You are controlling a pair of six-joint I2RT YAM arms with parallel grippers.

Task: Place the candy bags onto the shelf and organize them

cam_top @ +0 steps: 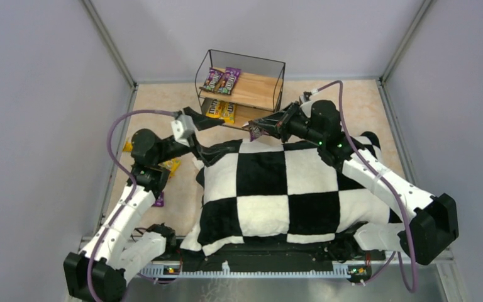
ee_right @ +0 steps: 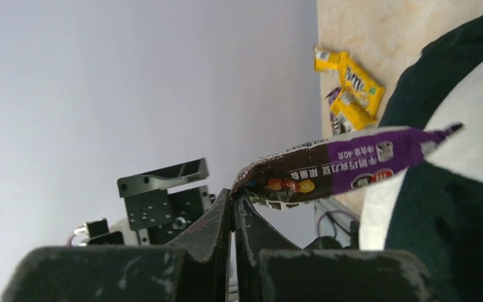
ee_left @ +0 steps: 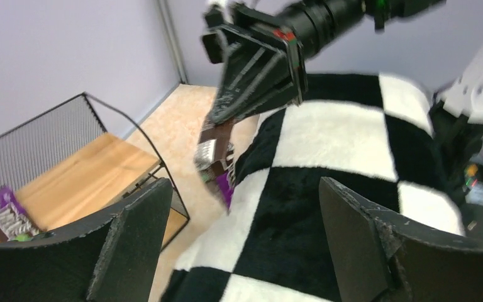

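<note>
Step looked like shelving a purple bag [ee_right: 339, 167], shelf [cam_top: 259, 90] at 12 o'clock | right gripper [ee_right: 233, 196] pinched bag's end, off shelf's 5 o'clock corner | left gripper [ee_left: 244, 202] gaped wide, empty | next probably needed: hand bag over to open left gripper.

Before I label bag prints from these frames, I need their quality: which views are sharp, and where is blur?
Top external: evenly lit and sharp, the shelf crisp. Left wrist: soft and blurred, smearing the right end effector and its purple candy bag. Right wrist: that bag's print is legible, the yellow bags beyond are softer.
</note>
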